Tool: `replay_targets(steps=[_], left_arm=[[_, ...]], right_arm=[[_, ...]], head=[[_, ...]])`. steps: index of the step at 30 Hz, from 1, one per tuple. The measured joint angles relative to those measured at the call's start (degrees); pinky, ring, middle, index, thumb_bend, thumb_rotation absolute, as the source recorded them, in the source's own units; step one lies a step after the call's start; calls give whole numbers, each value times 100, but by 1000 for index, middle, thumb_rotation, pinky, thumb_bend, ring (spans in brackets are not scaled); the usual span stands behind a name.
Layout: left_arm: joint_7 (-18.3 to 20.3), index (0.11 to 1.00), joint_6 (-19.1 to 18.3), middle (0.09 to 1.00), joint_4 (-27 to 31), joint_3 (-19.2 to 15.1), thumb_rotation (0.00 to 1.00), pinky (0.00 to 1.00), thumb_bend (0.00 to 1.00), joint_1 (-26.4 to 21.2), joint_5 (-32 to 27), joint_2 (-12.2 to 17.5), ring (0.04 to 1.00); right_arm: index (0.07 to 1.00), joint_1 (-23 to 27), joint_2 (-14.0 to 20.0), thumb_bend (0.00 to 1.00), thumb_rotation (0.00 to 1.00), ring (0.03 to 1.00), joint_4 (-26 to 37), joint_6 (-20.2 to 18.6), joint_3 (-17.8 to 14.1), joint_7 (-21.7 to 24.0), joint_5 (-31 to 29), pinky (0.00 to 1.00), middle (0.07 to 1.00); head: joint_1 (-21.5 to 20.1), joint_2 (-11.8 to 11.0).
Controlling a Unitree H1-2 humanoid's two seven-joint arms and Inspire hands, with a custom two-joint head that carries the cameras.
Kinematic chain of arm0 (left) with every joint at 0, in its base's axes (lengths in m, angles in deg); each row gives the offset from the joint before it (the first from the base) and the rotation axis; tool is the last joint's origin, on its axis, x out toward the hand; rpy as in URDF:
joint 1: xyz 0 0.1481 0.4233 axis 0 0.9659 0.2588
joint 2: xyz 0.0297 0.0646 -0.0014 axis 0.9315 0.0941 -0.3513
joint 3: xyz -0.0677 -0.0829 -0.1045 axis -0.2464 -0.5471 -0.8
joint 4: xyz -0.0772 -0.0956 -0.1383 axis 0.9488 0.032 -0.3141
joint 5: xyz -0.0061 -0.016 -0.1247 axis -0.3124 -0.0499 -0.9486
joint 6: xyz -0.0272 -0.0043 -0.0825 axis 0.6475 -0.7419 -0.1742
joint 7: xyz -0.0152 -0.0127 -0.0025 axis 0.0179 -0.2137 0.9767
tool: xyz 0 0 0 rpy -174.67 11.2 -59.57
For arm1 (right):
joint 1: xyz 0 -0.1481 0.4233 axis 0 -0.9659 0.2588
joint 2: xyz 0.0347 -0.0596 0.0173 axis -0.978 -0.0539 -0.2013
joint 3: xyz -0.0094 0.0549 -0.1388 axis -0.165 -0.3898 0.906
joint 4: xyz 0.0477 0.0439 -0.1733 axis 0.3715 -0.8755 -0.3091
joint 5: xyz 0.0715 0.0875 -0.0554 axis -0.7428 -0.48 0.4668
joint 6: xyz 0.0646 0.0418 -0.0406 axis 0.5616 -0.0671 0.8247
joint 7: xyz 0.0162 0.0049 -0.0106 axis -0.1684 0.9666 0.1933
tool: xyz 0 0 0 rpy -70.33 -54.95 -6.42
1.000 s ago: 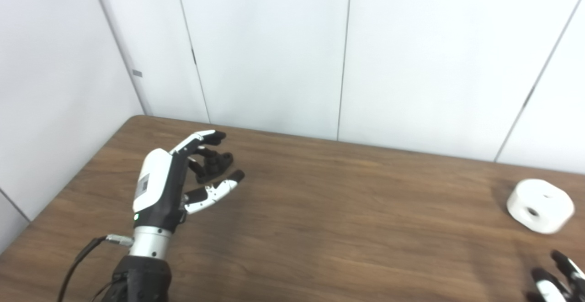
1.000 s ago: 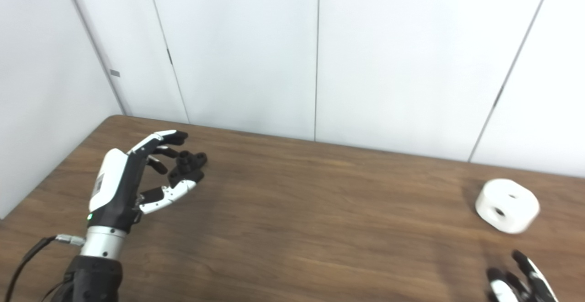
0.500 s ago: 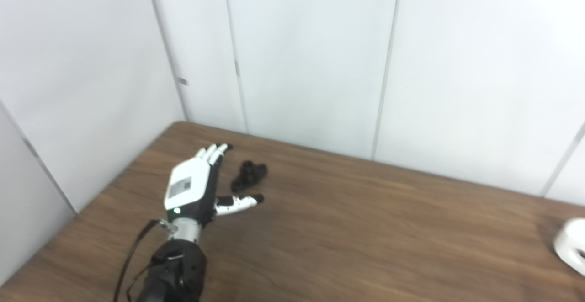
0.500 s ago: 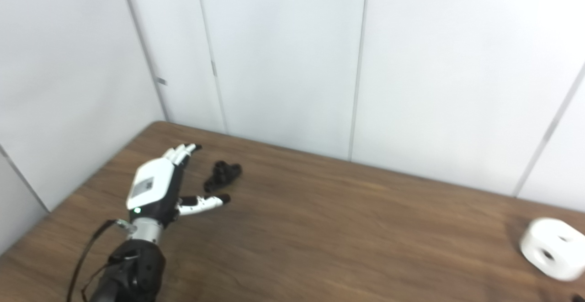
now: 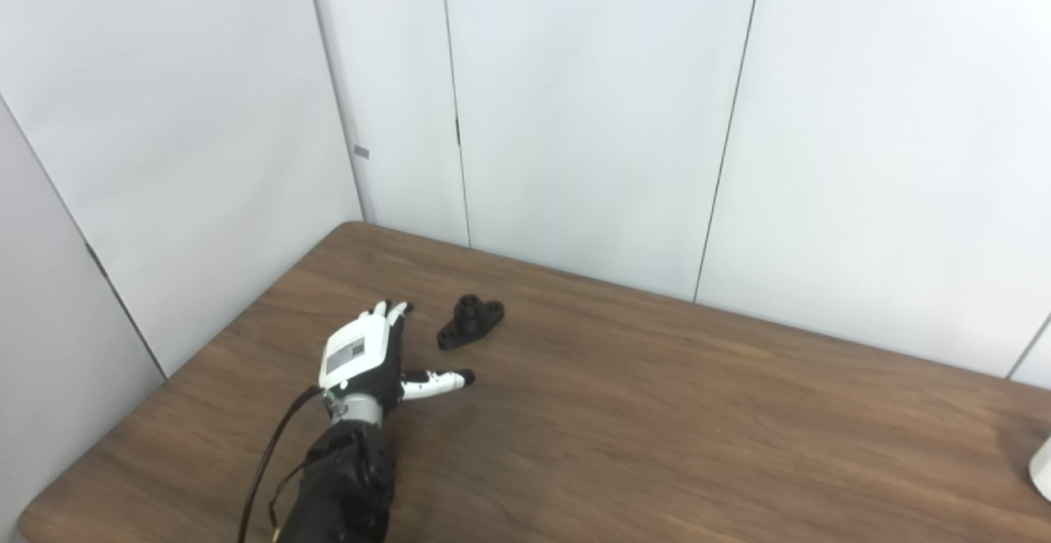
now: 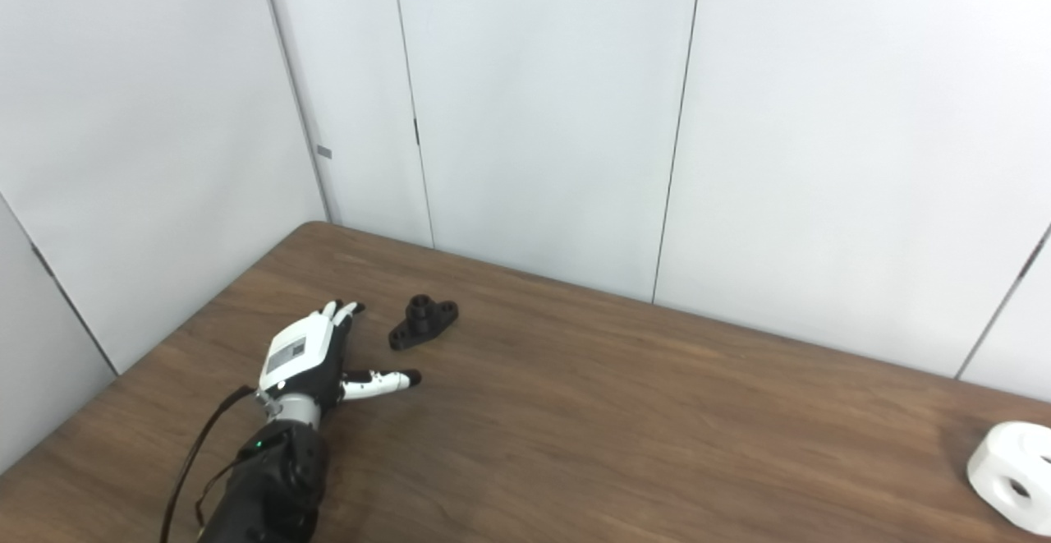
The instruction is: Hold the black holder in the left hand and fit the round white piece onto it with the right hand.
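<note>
Beside left robot hand [image 6: 305, 356], black holder [image 6: 422, 322] lies.

Bare brown wooden tabletop [image 6: 657, 428] stretches between the small black flanged holder [image 6: 423, 322] at far left and the round white piece with holes [image 6: 1011, 477] at the right edge. The white-backed left hand [image 6: 308, 358], fingers spread, lies just beside the holder, a narrow gap between

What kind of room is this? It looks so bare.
Probably a robot test space, not a home or workshop: plain white wall panels box in a wooden table that holds only a small black holder, a round white piece and the robot's left hand.
</note>
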Motion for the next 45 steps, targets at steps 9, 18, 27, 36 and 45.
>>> replay_targets(steps=[9, 18, 27, 36, 45], left_arm=[[-857, 855, 51, 1000, -946, 53, 388, 1000, 933, -425, -538, -78, 1000], [-1884, 798, 462, 944, -1814, 335, 331, 1000, 937, -692, -1213, 65, 966], [-2328, 737, 582, 925, -2017, 635, 291, 995, 945, -739, -1579, 195, 951], [-2478, 523, 555, 915, -2052, 922, 83, 944, 610, -770, -1667, 327, 945], [-2775, 481, 623, 890, -2158, 1293, 47, 856, 520, -777, -1590, 431, 919]], right_arm=[[898, -17, -6, 340, 474, 959, -3, 31, -117, 49, -46, 881, 1000], [894, -90, -12, 344, 462, 967, -2, 112, -154, 115, -80, 901, 1000], [882, -155, -38, 344, 428, 947, 19, 184, -164, 124, -79, 865, 992], [879, -173, -66, 342, 419, 951, 57, 170, -177, 123, -83, 882, 991], [886, -184, -66, 357, 419, 968, 61, 178, -184, 130, -138, 896, 1000]], head=[[-17, -9], [-88, 0], [-132, 18], [-167, 44], [-167, 35]])
